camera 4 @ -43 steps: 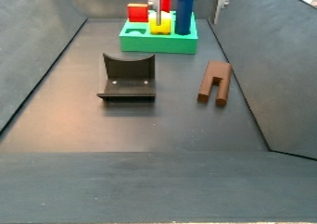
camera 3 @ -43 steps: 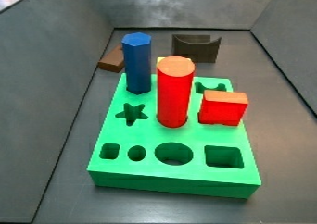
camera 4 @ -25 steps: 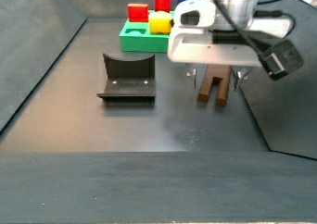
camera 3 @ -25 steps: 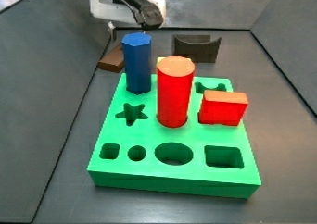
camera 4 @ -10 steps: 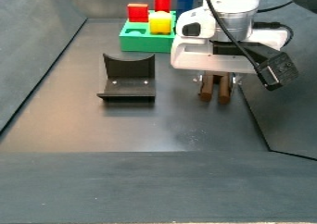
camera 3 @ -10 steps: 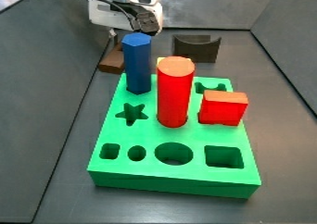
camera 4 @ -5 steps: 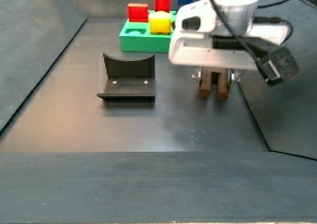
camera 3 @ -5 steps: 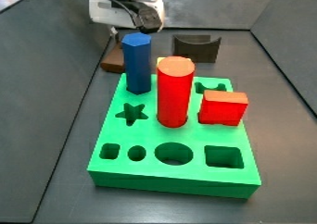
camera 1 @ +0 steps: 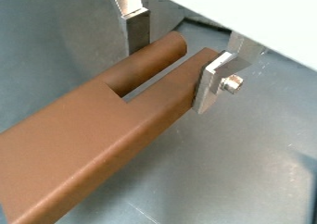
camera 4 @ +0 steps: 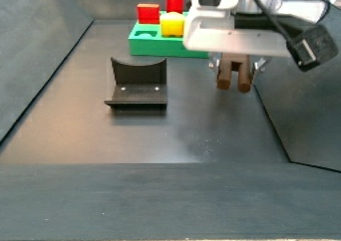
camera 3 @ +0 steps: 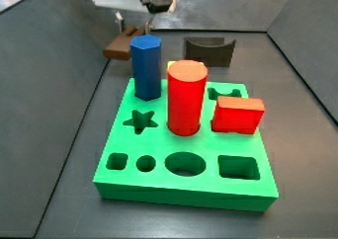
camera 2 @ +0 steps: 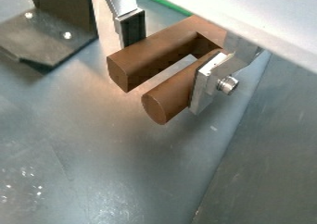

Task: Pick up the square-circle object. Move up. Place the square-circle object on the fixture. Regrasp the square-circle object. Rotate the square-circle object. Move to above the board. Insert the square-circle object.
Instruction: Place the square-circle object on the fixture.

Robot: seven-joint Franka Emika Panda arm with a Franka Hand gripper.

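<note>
The gripper (camera 2: 168, 54) is clenching the matte brown two-legged block (camera 2: 161, 58), hanging right of the dark notched fixture (camera 4: 136, 84).

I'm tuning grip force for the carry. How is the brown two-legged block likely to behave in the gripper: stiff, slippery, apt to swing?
The square-circle object looks rigid, so it probably won't flex. Its matte surface suggests modest slip against the pads. The gripper clamps across its two legs, and the solid end juts well beyond the fingers, so it may tend to pivot.

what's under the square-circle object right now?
Only bare grey floor under the square-circle object, clamped in the pincer and lifted. Floor directly beneath is partly covered by the piece in both wrist views.
</note>
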